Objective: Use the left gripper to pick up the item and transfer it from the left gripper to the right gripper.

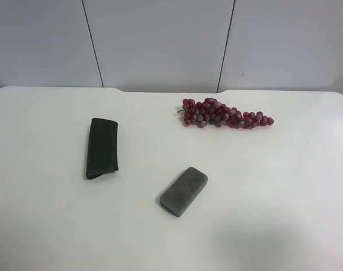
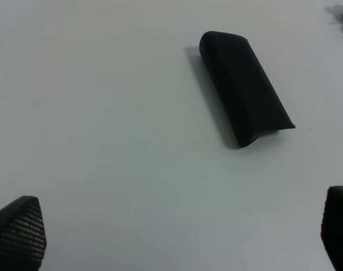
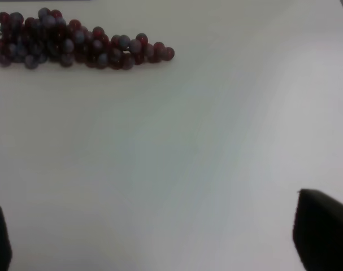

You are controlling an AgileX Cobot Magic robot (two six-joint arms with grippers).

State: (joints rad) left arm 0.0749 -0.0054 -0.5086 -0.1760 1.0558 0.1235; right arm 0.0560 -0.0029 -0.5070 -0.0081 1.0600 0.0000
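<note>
Left of centre in the high view, flat on the white worktop (image 1: 47, 226): item (image 1: 102, 148), untouched, well apart from block (image 1: 183, 191) and grapes (image 1: 225, 114), so free to approach from above. Ahead of left gripper (image 2: 177, 240), fingers (image 2: 18, 231) spread wide, empty, ready to straddle. Right gripper (image 3: 160, 237) likewise spread and empty, facing grapes, probably parked for the handover.

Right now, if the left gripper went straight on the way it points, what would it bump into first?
Probably the green case: it lies ahead of the open left gripper, slightly off centre, nothing between. Depth is unclear, so the table might come first.
</note>
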